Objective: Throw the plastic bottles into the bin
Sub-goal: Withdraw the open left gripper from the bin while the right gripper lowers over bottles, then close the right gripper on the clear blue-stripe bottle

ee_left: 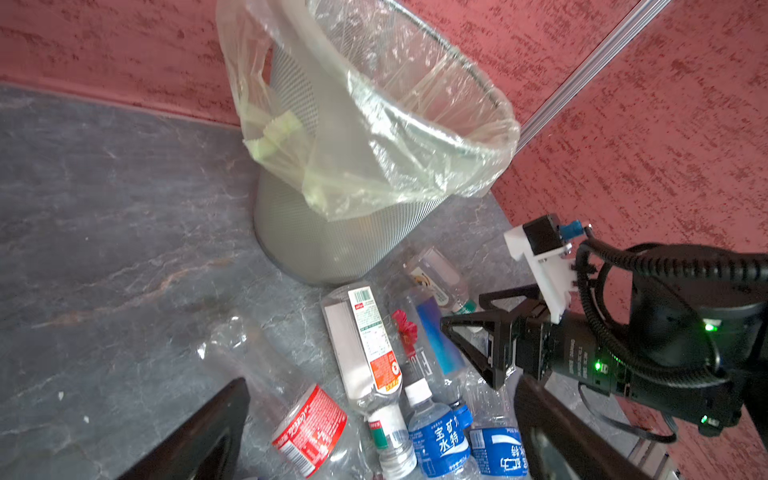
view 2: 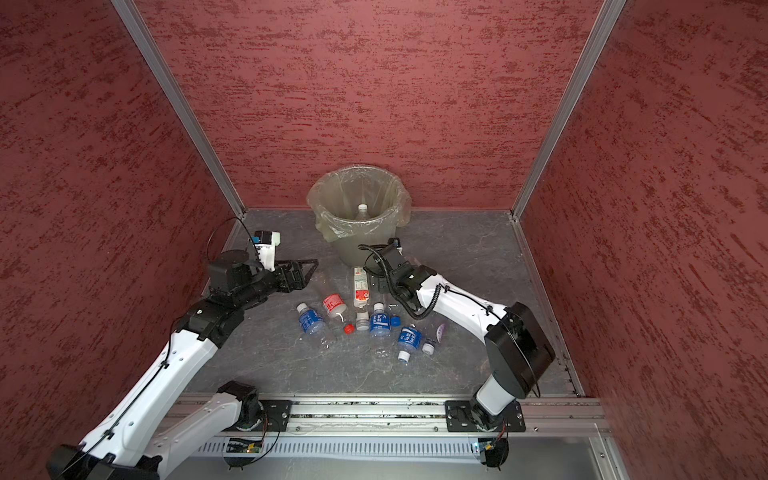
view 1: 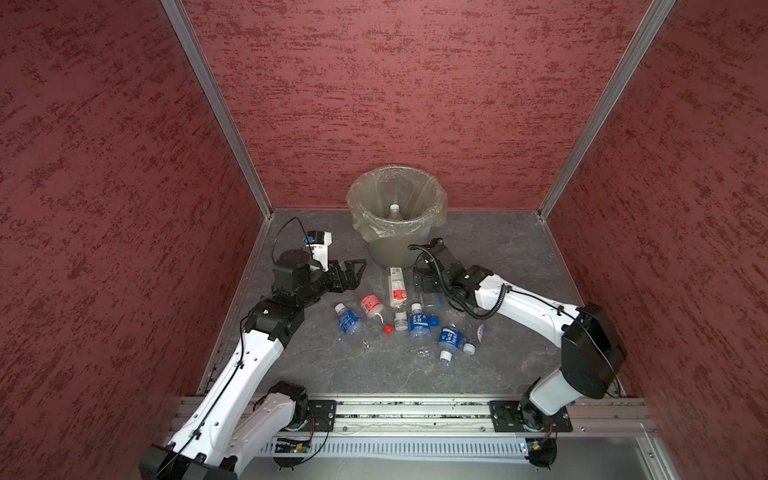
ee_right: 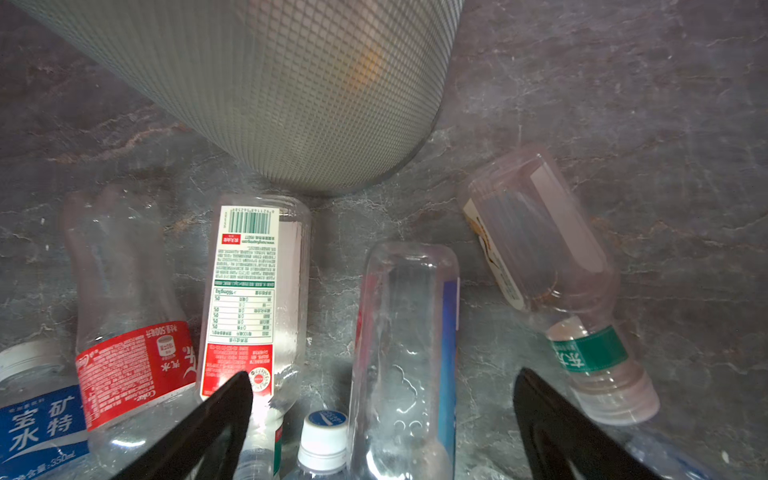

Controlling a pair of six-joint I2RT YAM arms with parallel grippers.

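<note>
The bin (view 1: pixel 436 195) with its yellowish bag stands at the back wall, and one white-capped bottle (view 1: pixel 394 210) is inside it. Several plastic bottles lie on the floor in front: a tall white-labelled one (view 1: pixel 397 286), a red-labelled one (view 1: pixel 371 305) and blue-labelled ones (view 1: pixel 348 320) (view 1: pixel 419 325). My left gripper (view 1: pixel 360 272) hangs open and empty, left of the bin's base. My right gripper (ee_right: pixel 382 386) is open low over the pile, with a clear blue-striped bottle (ee_right: pixel 407 324) lying between its fingers (ee_right: pixel 232 399), untouched. A green-banded bottle (ee_right: pixel 552 266) lies just beside it.
Red textured walls (view 1: pixel 104 208) close in the grey floor (view 1: pixel 498 257) on three sides, with aluminium posts (view 1: pixel 232 124) at the back corners. A metal rail (view 1: pixel 407 409) carrying both arm bases runs along the front. The red-labelled bottle has its red cap (view 1: pixel 388 329) on.
</note>
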